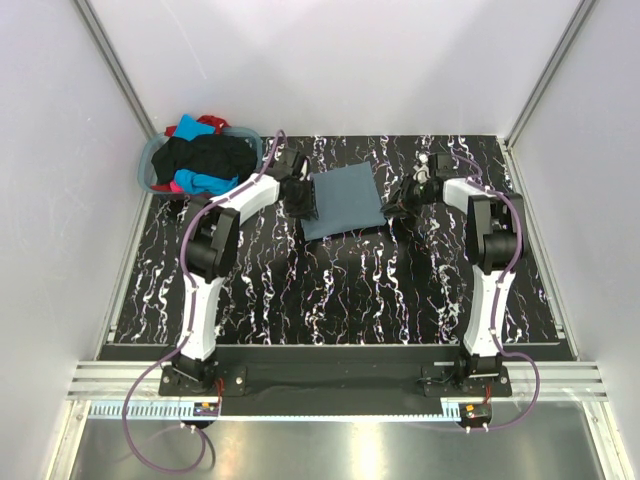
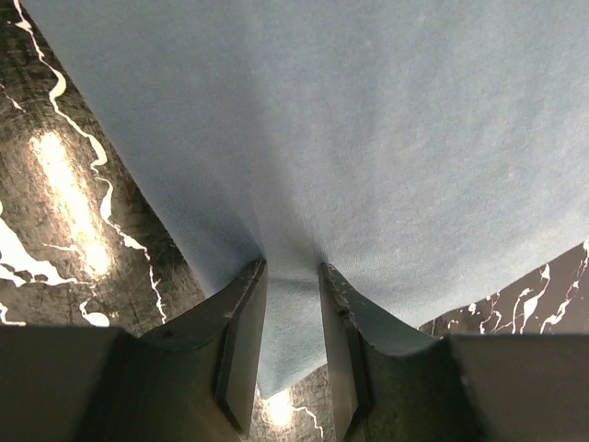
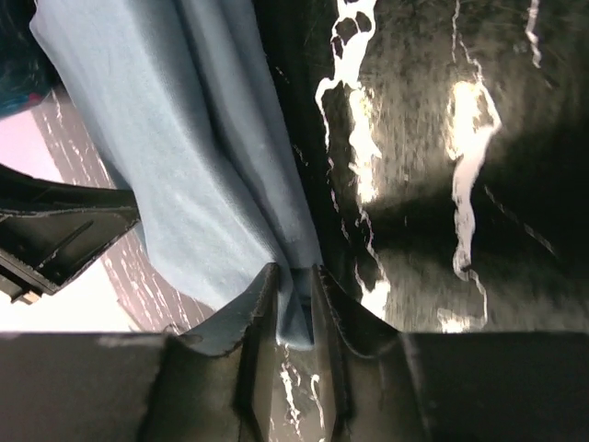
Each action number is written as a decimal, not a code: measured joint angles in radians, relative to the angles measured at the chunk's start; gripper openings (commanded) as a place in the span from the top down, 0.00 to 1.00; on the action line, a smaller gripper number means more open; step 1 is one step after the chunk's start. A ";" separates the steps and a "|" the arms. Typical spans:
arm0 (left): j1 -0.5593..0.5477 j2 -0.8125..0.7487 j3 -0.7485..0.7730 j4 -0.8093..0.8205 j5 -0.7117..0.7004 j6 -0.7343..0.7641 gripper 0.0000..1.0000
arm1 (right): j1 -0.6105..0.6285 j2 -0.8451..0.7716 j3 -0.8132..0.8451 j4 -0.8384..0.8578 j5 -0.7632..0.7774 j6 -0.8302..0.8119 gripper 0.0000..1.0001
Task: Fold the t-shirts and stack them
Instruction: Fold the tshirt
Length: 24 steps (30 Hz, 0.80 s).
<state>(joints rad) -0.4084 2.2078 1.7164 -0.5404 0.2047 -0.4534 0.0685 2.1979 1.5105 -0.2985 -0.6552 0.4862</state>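
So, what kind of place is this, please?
Probably a robot test cell, not a home: plain white walls on metal framing, left arm and right arm bolted to a black marbled table, a basket of t-shirts.

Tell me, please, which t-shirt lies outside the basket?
The slate blue-grey fabric t-shirt, alone on the marbled table; the other t-shirts sit heaped in the round plastic basket.

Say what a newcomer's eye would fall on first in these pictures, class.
First, the blue-grey t-shirt lying at the far middle of the black marbled table, with the left gripper and right gripper each part open at an edge of it. Next, the basket at the far left corner, heaped with black, turquoise, red and pink clothes.
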 measured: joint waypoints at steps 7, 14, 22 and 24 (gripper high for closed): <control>-0.003 -0.008 0.026 -0.031 -0.012 0.017 0.63 | 0.000 -0.121 0.029 -0.048 0.033 0.001 0.65; 0.003 -0.007 0.028 -0.042 -0.012 0.015 0.63 | 0.008 -0.114 0.170 -0.005 -0.068 0.026 0.82; 0.006 -0.002 0.028 -0.042 -0.038 0.012 0.62 | 0.041 0.155 0.390 0.047 -0.177 0.051 0.79; 0.006 0.003 0.028 -0.042 -0.048 0.013 0.62 | 0.041 0.229 0.423 0.047 -0.176 0.052 0.75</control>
<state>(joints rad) -0.4026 2.2105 1.7443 -0.5823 0.1570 -0.4404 0.1097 2.4271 1.9335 -0.2516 -0.8314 0.5381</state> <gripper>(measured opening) 0.377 0.212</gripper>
